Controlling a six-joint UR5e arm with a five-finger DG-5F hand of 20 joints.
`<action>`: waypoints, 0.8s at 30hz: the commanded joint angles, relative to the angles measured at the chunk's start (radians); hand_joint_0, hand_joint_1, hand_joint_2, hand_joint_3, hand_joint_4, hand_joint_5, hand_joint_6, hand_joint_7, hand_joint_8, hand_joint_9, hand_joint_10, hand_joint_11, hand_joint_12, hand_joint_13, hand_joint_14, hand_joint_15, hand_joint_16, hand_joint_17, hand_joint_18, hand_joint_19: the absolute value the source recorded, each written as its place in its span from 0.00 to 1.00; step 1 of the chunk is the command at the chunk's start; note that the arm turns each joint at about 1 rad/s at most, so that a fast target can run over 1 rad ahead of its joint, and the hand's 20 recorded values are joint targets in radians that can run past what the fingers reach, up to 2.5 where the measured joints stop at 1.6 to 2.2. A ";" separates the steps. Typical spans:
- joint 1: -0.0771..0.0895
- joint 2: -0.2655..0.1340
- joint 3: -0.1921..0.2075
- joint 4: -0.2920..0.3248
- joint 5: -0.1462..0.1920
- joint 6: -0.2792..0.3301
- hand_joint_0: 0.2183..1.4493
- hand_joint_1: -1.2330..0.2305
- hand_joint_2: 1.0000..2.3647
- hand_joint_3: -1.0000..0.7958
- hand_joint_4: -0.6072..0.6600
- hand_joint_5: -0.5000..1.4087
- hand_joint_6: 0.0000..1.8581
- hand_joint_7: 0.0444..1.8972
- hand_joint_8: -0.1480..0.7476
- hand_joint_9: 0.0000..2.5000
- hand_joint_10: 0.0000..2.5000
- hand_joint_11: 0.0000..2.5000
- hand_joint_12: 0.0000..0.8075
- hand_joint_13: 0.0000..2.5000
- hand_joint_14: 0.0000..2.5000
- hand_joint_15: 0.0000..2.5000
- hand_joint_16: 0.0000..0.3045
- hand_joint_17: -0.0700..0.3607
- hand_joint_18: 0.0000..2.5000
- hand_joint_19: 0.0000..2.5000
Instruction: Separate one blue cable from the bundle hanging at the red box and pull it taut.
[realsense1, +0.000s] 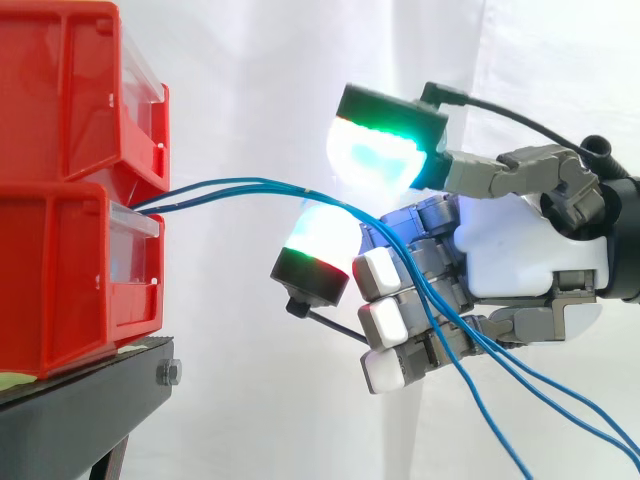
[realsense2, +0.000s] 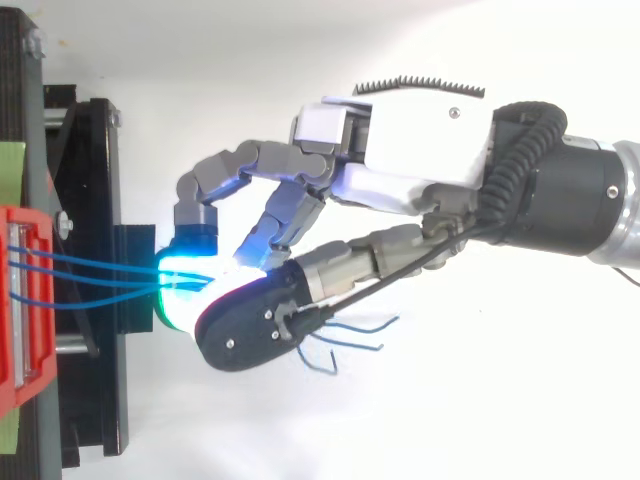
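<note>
blue cables (realsense1: 235, 188) run from the lower red bin (realsense1: 60, 280) into the hand (realsense1: 520, 255), pinched between two glowing pads (realsense1: 375, 150). Past those they drape over its curled fingers and hang below-right of it. Bin sits on the black stand (realsense1: 80, 400), left of hand.

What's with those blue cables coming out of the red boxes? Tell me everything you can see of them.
The blue cables are thin, smooth, plastic-looking strands, about three together. They emerge between the two stacked red bins, arc rightward, then slope down across the hand and trail off lower right. From above, their loose ends curl free beyond the hand. They hang in curves, not taut; whether the hand grips them cannot be told.
</note>
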 joint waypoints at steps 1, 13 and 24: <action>0.000 0.000 0.000 0.001 -0.001 -0.005 0.30 0.53 0.00 0.28 0.65 0.18 0.38 0.59 0.57 0.44 0.01 0.24 0.49 0.45 0.01 0.20 0.13 0.37 0.35 0.18; 0.000 0.000 0.000 0.004 -0.001 -0.005 0.40 0.37 0.01 0.54 0.65 0.20 0.32 0.65 0.57 0.44 0.01 0.24 0.50 0.45 0.01 0.20 0.13 0.37 0.35 0.18; 0.000 0.000 -0.001 0.004 0.000 -0.009 0.45 0.25 0.01 0.36 0.64 0.16 0.43 0.54 0.54 0.39 0.01 0.27 0.49 0.44 0.01 0.21 0.12 0.36 0.34 0.17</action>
